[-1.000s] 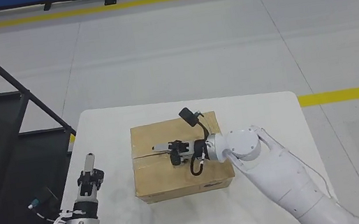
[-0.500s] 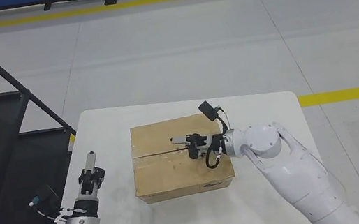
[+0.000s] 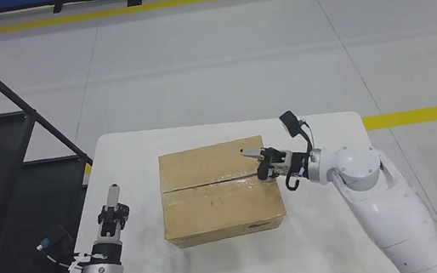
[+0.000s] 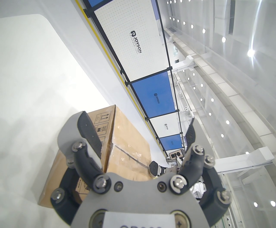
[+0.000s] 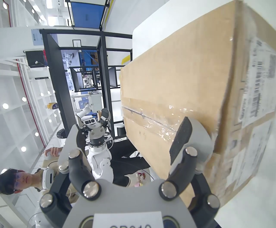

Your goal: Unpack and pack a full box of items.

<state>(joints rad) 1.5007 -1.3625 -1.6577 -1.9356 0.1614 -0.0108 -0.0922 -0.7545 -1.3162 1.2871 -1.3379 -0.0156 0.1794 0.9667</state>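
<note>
The box (image 3: 219, 192) is plain brown cardboard, with shiny clear tape (image 5: 151, 125) along its top seam and a white label (image 5: 256, 86) printed in black bars. The table (image 3: 129, 168) is white, the floor (image 3: 215, 59) pale grey — crossed by a yellow line (image 3: 426, 114). The left gripper (image 4: 139, 125) and the right gripper (image 3: 253, 153) are grey metal with black pads.

Glossy white rounded shells on both arms (image 3: 384, 205). On right gripper (image 5: 129, 131) and left gripper (image 4: 138, 118): grey plate (image 5: 129, 196), black links (image 5: 79, 170), silver screws (image 5: 90, 189), grey fingers (image 5: 201, 135), black pads (image 5: 181, 138), white label (image 5: 128, 220). Black cable (image 3: 293, 183) loops by right gripper, plus black camera block (image 3: 289, 121).
</note>
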